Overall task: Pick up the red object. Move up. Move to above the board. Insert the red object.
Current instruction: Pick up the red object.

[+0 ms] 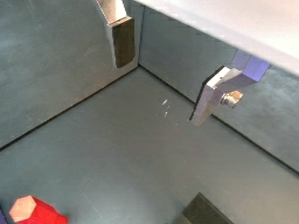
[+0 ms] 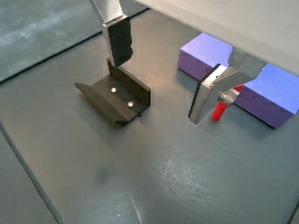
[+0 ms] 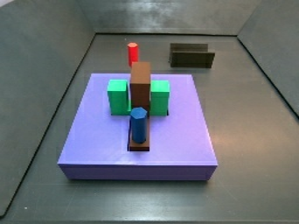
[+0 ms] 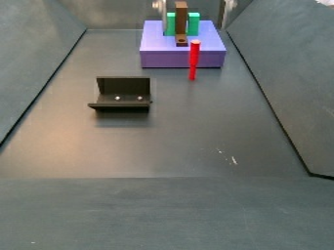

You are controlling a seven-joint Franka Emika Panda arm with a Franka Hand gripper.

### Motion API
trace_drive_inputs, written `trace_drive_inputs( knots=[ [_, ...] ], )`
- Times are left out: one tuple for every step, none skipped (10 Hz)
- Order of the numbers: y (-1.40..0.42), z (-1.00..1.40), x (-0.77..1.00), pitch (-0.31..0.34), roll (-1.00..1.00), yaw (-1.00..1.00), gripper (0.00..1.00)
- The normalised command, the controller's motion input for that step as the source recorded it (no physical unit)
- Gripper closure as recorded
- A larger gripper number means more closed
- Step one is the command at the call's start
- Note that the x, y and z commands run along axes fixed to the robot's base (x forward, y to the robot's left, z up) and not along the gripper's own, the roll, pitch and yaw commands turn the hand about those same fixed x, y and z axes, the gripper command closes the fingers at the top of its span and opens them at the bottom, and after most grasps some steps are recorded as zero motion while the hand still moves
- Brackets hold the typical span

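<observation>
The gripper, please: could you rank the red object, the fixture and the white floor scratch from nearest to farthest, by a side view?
The gripper, open, hangs over the floor beside the fixture, away from the board.
1. white scratch, near camera.
2. fixture, mid-floor.
3. red object, beside board.

Looks like a robotics lab test cell rather than any lived-in room. Bare, matte dark grey floor point(image 4: 156, 186) boxed in by plain grey walls point(image 3: 163, 17). Set out on it only test pieces: flat lilac board point(image 3: 140, 149) carrying a green block point(image 3: 118, 96), a tall brown block point(image 3: 142, 83) and a blue cylindrical peg point(image 3: 138, 124); slim bright red cylindrical peg point(image 4: 193, 59) upright just beside the board; dark L-shaped fixture point(image 4: 121, 95). Above the floor beside fixture, away from board, a silver-plated two-finger gripper point(image 2: 159, 87), jaws wide apart.
</observation>
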Motion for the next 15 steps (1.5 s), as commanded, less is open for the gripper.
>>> trace_drive_inputs(
  knots=[
    [-0.03,0.00,0.02,0.000,0.00,0.00,0.00],
    [-0.09,-0.03,-0.15,-0.003,0.00,-0.03,0.00],
    [-0.42,-0.10,-0.45,-0.067,-0.08,0.00,0.00],
    [-0.43,-0.14,-0.33,-0.069,-0.16,0.00,0.00],
    [-0.50,-0.18,-0.33,-0.084,-0.19,0.00,0.00],
    [-0.45,-0.17,-0.17,-0.060,-0.22,0.00,0.00],
    [-0.35,-0.21,-0.15,-0.044,-0.23,0.00,0.00],
    [-0.27,-0.23,-0.11,-0.037,-0.19,0.00,0.00],
    [-0.25,-0.23,-0.09,-0.049,-0.18,0.00,0.00],
    [-0.27,-0.21,-0.01,-0.043,-0.14,0.00,0.00],
    [-0.30,-0.20,0.00,-0.043,-0.11,0.00,0.00],
    [-0.33,-0.18,0.00,-0.037,-0.07,0.00,0.00],
    [-0.29,-0.15,0.00,-0.041,-0.08,0.00,0.00],
    [-0.25,-0.13,0.00,-0.044,-0.07,0.00,0.00],
    [-0.21,-0.11,0.00,-0.036,-0.02,0.00,0.00]
  ],
)
